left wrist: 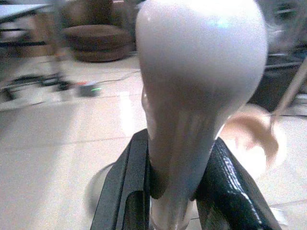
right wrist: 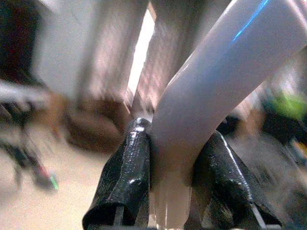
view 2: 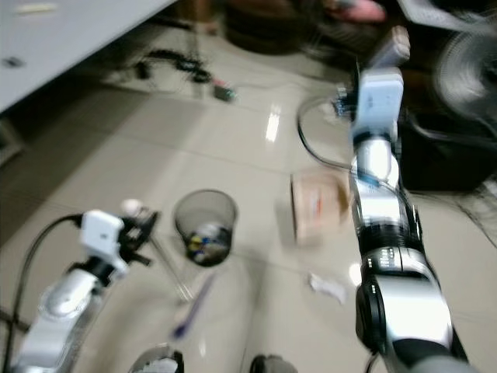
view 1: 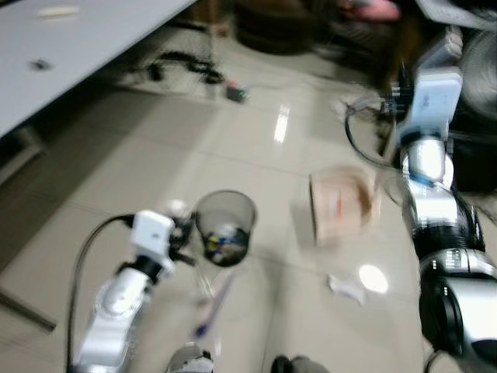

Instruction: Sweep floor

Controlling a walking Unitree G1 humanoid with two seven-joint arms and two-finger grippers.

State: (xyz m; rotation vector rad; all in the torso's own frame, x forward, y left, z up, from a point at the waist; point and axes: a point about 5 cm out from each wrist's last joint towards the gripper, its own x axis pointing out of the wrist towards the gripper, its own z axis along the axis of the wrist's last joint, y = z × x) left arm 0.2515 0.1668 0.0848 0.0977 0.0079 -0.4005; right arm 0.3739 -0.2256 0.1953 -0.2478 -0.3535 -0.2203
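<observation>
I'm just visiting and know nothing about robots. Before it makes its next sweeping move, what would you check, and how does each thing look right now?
1. Left gripper has its tool: ok. Its fingers clamp the pale handle.
2. Right gripper has its tool: ok. It is shut on a pale curved handle.
3. Mesh bin upright: ok. It stands on the floor with colourful scraps inside.
4. Litter left to sweep: not ok. A crumpled white scrap lies on the tiles.
5. Path: not ok. Cables lie by the table.
6. Sharp view: not ok, the head views are blurred.
</observation>
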